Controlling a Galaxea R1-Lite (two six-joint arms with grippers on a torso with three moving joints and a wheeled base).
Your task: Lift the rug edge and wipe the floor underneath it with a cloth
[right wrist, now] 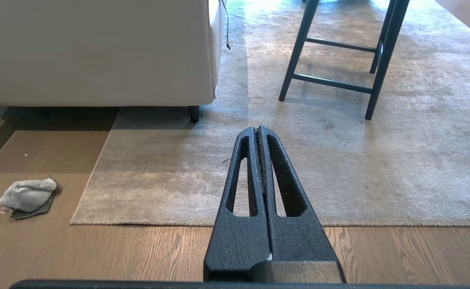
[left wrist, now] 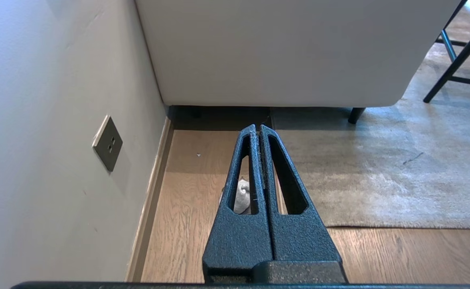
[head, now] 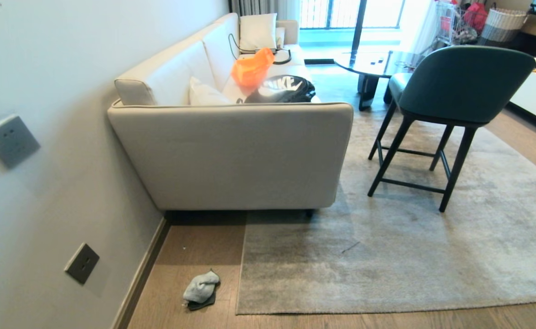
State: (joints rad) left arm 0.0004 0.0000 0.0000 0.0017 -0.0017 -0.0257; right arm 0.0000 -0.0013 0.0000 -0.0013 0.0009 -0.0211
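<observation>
Entry: cloth (head: 201, 289) on floor (head: 190, 256), beside rug edge (head: 240, 274).
Both my end effectors (left wrist: 258, 129) (right wrist: 258, 130) closed, empty; I'd probably open one, then pinch the cloth's raised fold.

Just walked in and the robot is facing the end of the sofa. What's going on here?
Nothing is being handled yet. The cloth lies crumpled on the floor between the wall and the rug edge, which lies flat. The left gripper and right gripper are both shut and empty, held above the floor in front of the sofa. The wiping has not begun.
</observation>
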